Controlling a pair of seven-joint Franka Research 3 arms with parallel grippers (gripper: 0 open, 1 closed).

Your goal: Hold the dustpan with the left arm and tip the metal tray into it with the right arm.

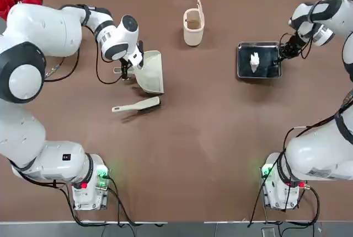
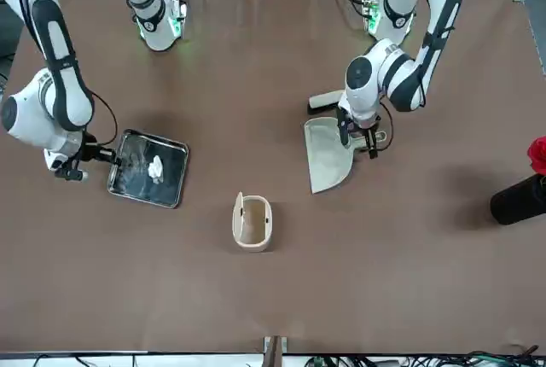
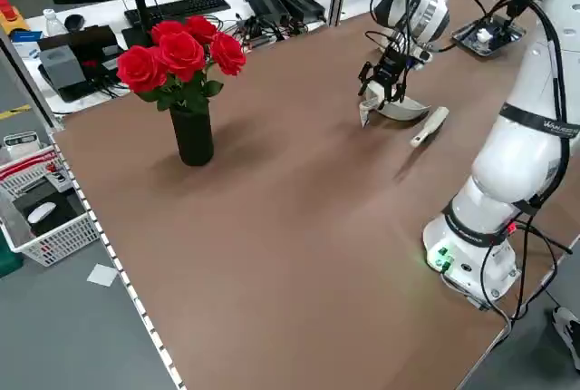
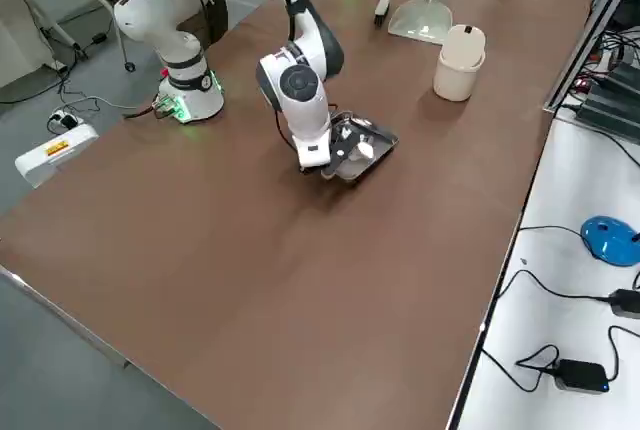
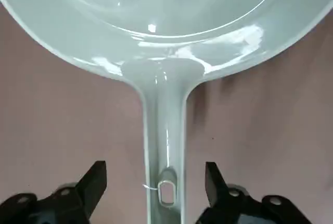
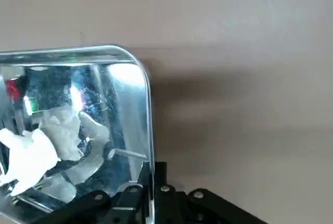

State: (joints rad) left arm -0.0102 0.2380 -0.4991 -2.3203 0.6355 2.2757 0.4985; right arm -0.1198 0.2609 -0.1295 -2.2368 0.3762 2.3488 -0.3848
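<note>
Metal tray [image 1: 245, 60] gripped, dustpan [image 1: 151, 73] waiting for its grip

Top view: The tray is toward the table's [image 1: 193, 165] far right corner, with one white scrap [image 1: 254, 62] in it. The right gripper [image 1: 280, 56] is at its side. The dustpan is on the left half, with the left gripper [image 1: 126, 70] at its handle. One hand brush [image 1: 131, 107] lies just beside it. One lidded bin [image 1: 193, 34] is near the far edge.

Front view: I count one dustpan, one tray, one brush, one bin and two grippers. The tray looks a bit tilted.

Left side view: Five red roses [image 3: 182, 53] are in one black vase [image 3: 192, 136], near the table's left edge.

Right side view: The scrap is in the tray, well apart from the dustpan.

Left wrist view: The fingers are apart, one on each side of the handle, not touching it. I think this step is getting hold of the dustpan. Next, the fingers should close on the handle.

Right wrist view: The fingers are pinched on the tray's rim. It should stay level, or the scrap may slide out too soon.
</note>
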